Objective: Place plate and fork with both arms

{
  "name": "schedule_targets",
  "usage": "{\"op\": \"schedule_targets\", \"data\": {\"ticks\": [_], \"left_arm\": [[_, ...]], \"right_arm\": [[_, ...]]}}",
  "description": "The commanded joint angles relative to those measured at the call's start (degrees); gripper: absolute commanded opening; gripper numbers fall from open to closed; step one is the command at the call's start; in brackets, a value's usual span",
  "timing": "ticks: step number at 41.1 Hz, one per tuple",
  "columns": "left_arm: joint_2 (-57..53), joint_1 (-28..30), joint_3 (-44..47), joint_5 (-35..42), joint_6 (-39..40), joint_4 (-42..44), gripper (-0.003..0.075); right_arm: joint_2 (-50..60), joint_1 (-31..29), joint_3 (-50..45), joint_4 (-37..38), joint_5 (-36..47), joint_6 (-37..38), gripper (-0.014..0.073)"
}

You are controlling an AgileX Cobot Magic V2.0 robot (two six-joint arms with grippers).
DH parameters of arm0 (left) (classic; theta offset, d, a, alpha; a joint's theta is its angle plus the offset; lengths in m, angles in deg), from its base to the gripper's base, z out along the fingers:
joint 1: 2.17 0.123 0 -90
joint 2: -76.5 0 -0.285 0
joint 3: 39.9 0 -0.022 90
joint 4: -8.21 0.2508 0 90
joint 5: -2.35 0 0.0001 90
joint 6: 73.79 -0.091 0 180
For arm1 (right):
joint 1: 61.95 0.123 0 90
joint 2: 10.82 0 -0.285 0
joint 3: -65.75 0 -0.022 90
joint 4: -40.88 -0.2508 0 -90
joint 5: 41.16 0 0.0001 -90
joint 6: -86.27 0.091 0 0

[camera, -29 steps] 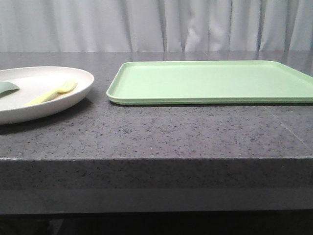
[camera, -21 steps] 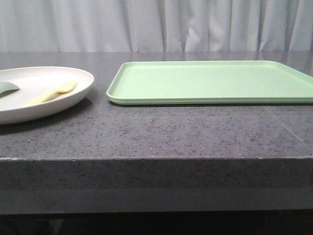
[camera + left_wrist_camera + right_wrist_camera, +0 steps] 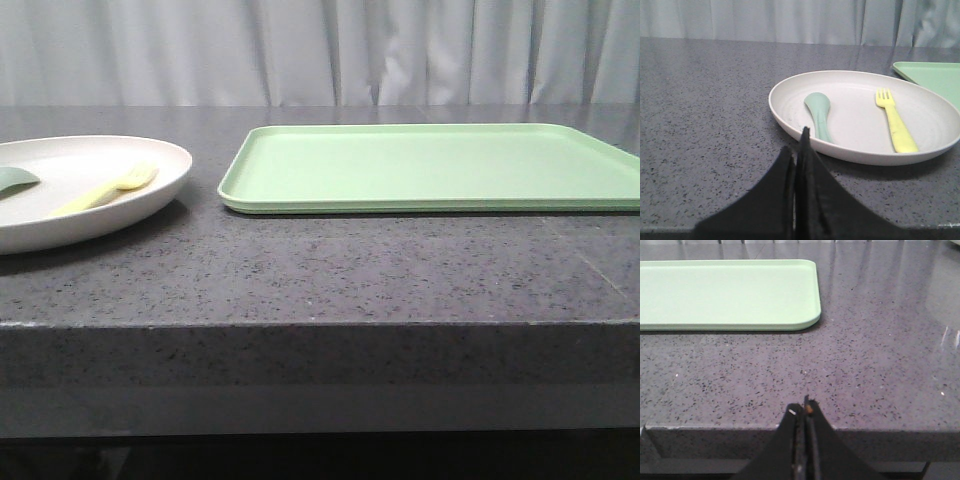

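Note:
The cream-white plate (image 3: 60, 190) sits on the dark speckled counter at the far left; it also shows in the left wrist view (image 3: 860, 107). The pale yellow fork (image 3: 105, 190) lies in it, seen too in the left wrist view (image 3: 896, 127), beside a grey-green spoon (image 3: 819, 114). My left gripper (image 3: 796, 145) is shut and empty, just short of the plate's near rim. My right gripper (image 3: 803, 410) is shut and empty, over the counter's front edge, well short of the tray. Neither gripper shows in the front view.
A flat light green tray (image 3: 430, 165) lies on the counter to the right of the plate; its corner shows in the right wrist view (image 3: 730, 292) and the left wrist view (image 3: 935, 75). The counter's front edge (image 3: 320, 322) runs across. White curtains hang behind.

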Motion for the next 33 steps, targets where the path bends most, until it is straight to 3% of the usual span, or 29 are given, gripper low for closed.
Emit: {"op": "schedule_targets", "data": {"ticks": [1,18,23,28,33], "left_arm": [[-1.2,0.1,0.1,4.6,0.5,-0.2,-0.0018],[-1.2,0.1,0.1,5.6,0.5,-0.2,-0.0018],[-1.2,0.1,0.1,9.4,0.5,-1.7,-0.0018],[-1.2,0.1,-0.6,19.8,0.5,-3.8,-0.0018],[-0.4,0.1,-5.3,17.7,0.5,-4.0,-0.0018]], "right_arm": [[1.0,-0.3,0.2,-0.1,4.8,-0.4,-0.0069],[1.0,-0.3,0.2,-0.5,7.1,-0.3,-0.0069],[1.0,-0.3,0.4,-0.5,9.1,-0.3,-0.0069],[1.0,-0.3,2.8,-0.5,8.7,-0.4,-0.0069],[0.7,-0.3,8.2,-0.3,6.3,-0.4,-0.0069]]}}
